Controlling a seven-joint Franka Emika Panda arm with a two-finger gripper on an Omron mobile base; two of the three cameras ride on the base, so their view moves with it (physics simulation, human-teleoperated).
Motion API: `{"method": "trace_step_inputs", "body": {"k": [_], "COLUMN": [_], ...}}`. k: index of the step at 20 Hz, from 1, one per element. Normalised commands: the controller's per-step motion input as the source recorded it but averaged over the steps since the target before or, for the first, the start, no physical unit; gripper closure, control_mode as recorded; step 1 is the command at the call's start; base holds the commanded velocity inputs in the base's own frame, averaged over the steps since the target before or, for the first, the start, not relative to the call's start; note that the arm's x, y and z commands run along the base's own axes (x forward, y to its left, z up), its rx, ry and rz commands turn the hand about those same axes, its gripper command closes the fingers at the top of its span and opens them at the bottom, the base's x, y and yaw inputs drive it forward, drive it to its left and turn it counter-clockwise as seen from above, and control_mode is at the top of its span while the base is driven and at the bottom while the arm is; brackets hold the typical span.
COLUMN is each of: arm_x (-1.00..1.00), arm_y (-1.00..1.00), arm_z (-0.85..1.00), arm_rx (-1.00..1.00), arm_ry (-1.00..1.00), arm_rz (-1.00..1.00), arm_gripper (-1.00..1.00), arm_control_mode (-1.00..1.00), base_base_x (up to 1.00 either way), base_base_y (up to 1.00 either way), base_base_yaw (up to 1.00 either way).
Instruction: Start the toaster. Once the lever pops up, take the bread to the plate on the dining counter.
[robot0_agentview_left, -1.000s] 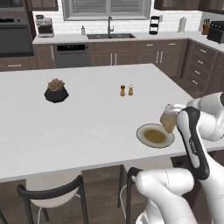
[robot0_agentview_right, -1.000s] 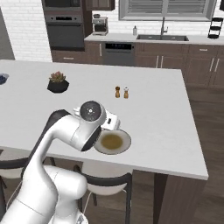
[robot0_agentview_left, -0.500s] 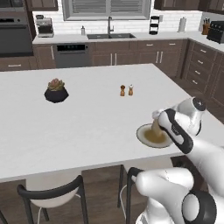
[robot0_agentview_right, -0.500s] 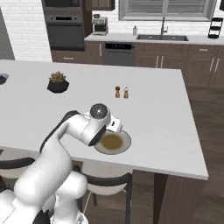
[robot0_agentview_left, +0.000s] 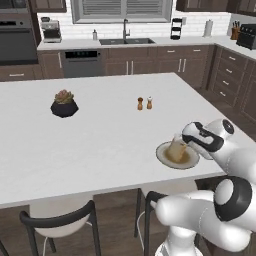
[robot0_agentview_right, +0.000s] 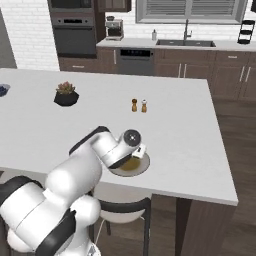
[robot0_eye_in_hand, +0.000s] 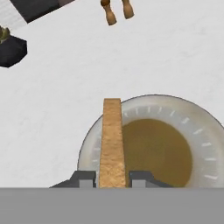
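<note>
Over the near edge of the wide white tabletop (robot0_agentview_left: 100, 145), the dark two-finger gripper (robot0_eye_in_hand: 112, 178) pinches the thin golden-brown bread slice (robot0_eye_in_hand: 112, 144) edge-on, above the pale round plate (robot0_eye_in_hand: 201, 131) with its brown centre. Released from this spot, the bread could drop onto the plate, because it hangs over the plate's middle, not its edge.
</note>
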Motion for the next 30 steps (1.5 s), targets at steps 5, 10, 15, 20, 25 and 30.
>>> {"method": "trace_step_inputs", "body": {"k": [5,10,15,20,25,30], "arm_x": [0.45,0.63,0.05,-0.23,-0.27,-0.49], "arm_y": [-0.10,0.00,0.00,0.02,0.29,0.26], "arm_z": [-0.33,-0.23,-0.69,-0.53,-0.32,-0.36], "arm_rx": [0.07,0.06,0.05,0.06,0.07,0.01], "arm_ry": [0.00,0.00,0.00,0.00,-0.01,-0.01], "arm_rz": [0.12,0.09,0.08,0.05,0.00,-0.02], "arm_gripper": [1.00,1.00,1.00,1.00,1.00,1.00], "arm_control_mode": [-1.00,-1.00,-1.00,-1.00,-1.00,-1.00], "base_base_x": [0.00,0.00,0.00,0.00,0.00,0.00], "base_base_y": [0.00,0.00,0.00,0.00,0.00,0.00], "base_base_yaw": [0.00,0.00,0.00,0.00,0.00,0.00]}}
